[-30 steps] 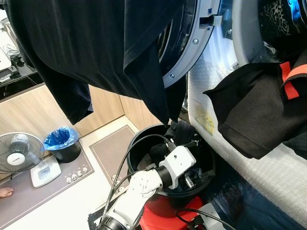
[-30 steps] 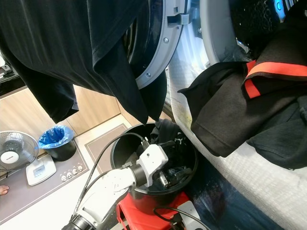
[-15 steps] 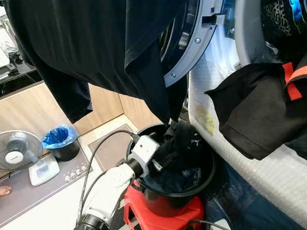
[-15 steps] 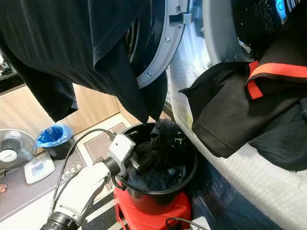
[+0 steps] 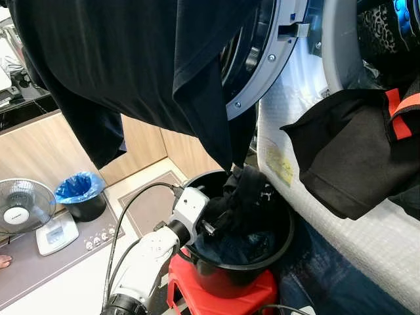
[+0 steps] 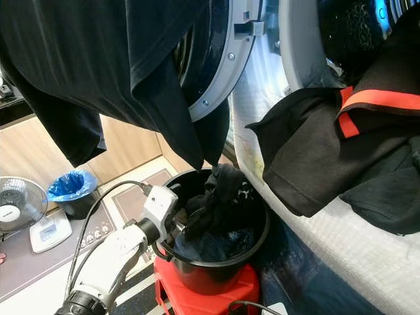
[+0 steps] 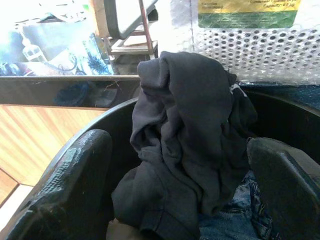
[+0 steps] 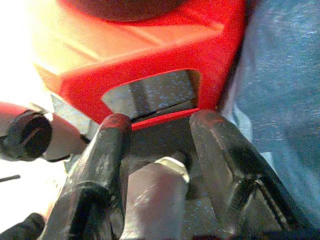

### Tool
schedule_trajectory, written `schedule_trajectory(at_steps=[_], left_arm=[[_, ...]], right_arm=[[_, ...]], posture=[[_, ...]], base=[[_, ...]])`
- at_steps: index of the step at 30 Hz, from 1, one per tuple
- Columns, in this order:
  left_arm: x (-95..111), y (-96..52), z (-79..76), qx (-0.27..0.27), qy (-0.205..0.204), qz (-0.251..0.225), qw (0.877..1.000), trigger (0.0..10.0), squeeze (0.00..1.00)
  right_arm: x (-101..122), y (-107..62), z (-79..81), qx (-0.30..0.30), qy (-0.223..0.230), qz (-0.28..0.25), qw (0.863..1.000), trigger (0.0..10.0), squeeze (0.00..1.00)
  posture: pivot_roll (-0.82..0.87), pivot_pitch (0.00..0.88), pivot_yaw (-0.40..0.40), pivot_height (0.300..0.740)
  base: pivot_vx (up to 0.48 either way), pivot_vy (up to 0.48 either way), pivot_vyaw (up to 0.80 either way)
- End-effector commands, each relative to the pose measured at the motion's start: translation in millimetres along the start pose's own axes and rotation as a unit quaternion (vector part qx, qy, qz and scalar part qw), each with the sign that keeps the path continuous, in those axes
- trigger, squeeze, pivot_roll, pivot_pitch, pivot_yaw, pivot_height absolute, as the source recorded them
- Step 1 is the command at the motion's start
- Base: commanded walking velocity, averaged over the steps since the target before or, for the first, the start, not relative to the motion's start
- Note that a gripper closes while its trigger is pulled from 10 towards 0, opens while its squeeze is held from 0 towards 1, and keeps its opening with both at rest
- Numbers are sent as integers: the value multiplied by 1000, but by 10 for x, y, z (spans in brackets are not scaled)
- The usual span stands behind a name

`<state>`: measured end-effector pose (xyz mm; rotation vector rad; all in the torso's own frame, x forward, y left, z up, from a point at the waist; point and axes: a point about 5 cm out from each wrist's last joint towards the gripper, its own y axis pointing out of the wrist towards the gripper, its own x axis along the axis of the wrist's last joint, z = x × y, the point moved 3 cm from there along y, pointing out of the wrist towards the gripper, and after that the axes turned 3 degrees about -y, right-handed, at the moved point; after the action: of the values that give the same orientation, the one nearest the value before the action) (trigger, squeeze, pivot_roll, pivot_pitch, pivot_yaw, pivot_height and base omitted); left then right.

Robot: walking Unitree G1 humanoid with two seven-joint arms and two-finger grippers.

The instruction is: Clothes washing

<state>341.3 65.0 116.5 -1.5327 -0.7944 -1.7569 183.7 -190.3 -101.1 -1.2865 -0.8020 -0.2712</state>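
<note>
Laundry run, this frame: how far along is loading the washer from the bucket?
Done: dark garments already hang out of the open washer door. In hand: the left gripper is in the black bucket, fingers open around a dark grey garment, not closed on it. Left: that garment and the blue denim beneath it remain in the bucket. The right gripper hangs idle, open, by the red stool.

You won't find any text you can read here. The yellow and green label (image 7: 248, 12) on the bubble wrap (image 7: 280, 50) is too blurred, and so is the badge on the fan (image 5: 14, 214).
</note>
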Motion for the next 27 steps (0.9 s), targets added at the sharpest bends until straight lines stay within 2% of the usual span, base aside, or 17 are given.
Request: schedule_trajectory(at_steps=[1, 9, 14, 20, 27], left_arm=[[-29, -25, 86, 8, -10, 5, 1000, 10000, 0], [-6, 4, 239, 13, -14, 10, 1000, 10000, 0], [0, 22, 283, 11, -17, 15, 1000, 10000, 0], [-4, 37, 345, 11, -23, 28, 999, 10000, 0], [-24, 23, 455, -1, -14, 47, 999, 10000, 0]], right_arm=[[-64, -9, 74, 14, 6, 2, 1000, 10000, 27], [-161, -53, 80, 15, 9, 9, 1000, 10000, 20], [-192, -80, 67, 12, 16, 5, 1000, 10000, 24], [-237, -130, 88, 11, 28, -13, 999, 10000, 24], [-377, -243, 202, 20, 39, -34, 998, 10000, 24]], posture=[[-29, 80, 66, 740], [-34, 93, 73, 740], [-36, 115, 77, 740], [-43, 189, 92, 740], [-54, 279, 104, 740]], base=[[0, 0, 0], [0, 0, 0], [0, 0, 0], [0, 0, 0], [0, 0, 0]])
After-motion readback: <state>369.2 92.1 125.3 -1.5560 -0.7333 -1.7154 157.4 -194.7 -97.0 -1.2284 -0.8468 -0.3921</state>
